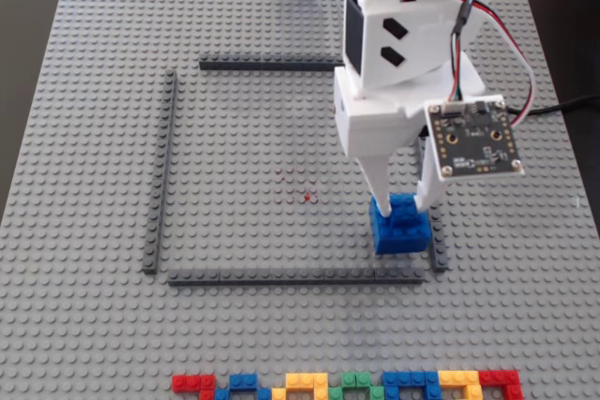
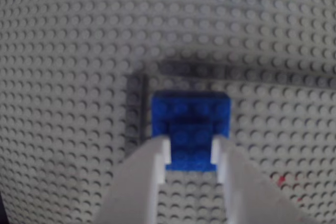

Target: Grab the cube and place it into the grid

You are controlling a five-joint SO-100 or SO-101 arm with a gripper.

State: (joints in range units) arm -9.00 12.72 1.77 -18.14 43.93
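I see the cube [image 1: 400, 224] sitting on the studded floor inside the grid [image 1: 161, 175], in the corner that the fixed view shows at lower right, just beside the right strip and near the bottom strip. In the wrist view the same cube [image 2: 191, 127] lies close to the corner where two dark strips meet. I think this corner was chosen only because it is already inside the outline, so the placing looks nearly finished, though the red dots [image 1: 307, 196] at the middle are well apart from it. The gripper [image 1: 401, 203] stands over the cube, with its two white fingers [image 2: 160, 156] on both sides of the smaller raised brick on top. They are spread only as wide as this top brick and seem to pinch it; I cannot see a clear gap between finger and brick. Whether the cube is pressed down on the studs, I cannot tell. The coloured brick row [image 1: 347, 386] at the bottom edge is not touched.
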